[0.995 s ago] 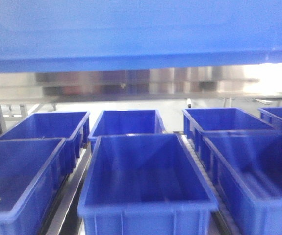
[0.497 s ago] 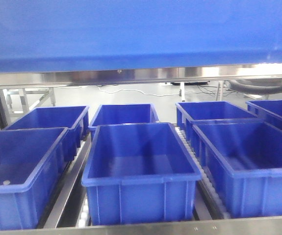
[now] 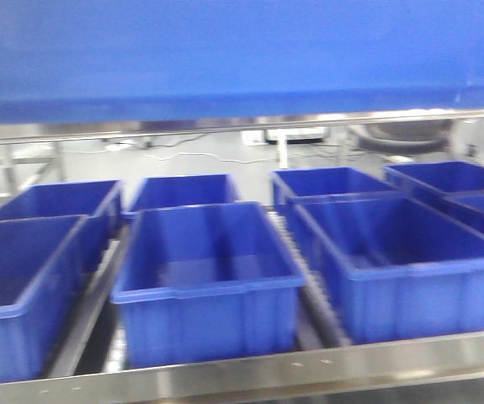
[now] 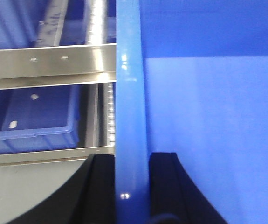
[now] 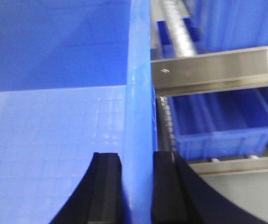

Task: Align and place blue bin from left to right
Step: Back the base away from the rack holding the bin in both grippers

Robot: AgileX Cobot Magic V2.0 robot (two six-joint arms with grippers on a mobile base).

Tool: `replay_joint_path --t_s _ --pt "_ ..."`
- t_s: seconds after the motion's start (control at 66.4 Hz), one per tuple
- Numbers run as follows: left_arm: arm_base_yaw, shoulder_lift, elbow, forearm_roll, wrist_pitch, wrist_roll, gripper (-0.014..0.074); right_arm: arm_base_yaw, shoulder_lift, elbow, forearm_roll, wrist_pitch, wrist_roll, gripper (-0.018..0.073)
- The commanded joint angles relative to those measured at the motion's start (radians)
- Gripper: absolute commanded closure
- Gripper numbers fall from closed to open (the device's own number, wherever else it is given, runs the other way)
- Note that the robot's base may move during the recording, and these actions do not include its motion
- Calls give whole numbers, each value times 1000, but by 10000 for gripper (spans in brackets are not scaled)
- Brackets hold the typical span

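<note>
- Front view: the blue bin (image 3: 242, 55) fills the whole top of the picture as a broad blurred band. No claw shows here, so its state cannot be told from this view. Under the band, rows of shelf bins (image 3: 208, 278) stand on a rack behind a steel front rail (image 3: 250, 374).
- Left wrist view: the left gripper (image 4: 132, 161) is pinched narrow on the blue bin's rim. One black finger (image 4: 101, 177) presses on the outside and the other on the inside. The rim runs straight up from between them. The bin's pale floor and far wall spread to the claw's right. To its left and beyond lie a steel crossbar (image 4: 50, 63) and a lower bin (image 4: 36, 126).
- Right wrist view: the right gripper (image 5: 137, 163) clamps the opposite rim the same way, its fingers (image 5: 106, 186) tight against both faces. The bin's inside spreads to the claw's left. A second steel bar (image 5: 217, 67) and another bin (image 5: 217, 119) lie to its right.
</note>
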Motion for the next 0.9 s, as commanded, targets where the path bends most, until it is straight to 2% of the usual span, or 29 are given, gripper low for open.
replay_joint_path --t_s 0.0,0.889 --pt "-11 -8 -9 35 -72 -2 707 6 -18 -10 -26 -102 -1 629" --pt "-11 -8 -9 35 -72 -2 707 6 -18 -10 -26 -102 -1 629"
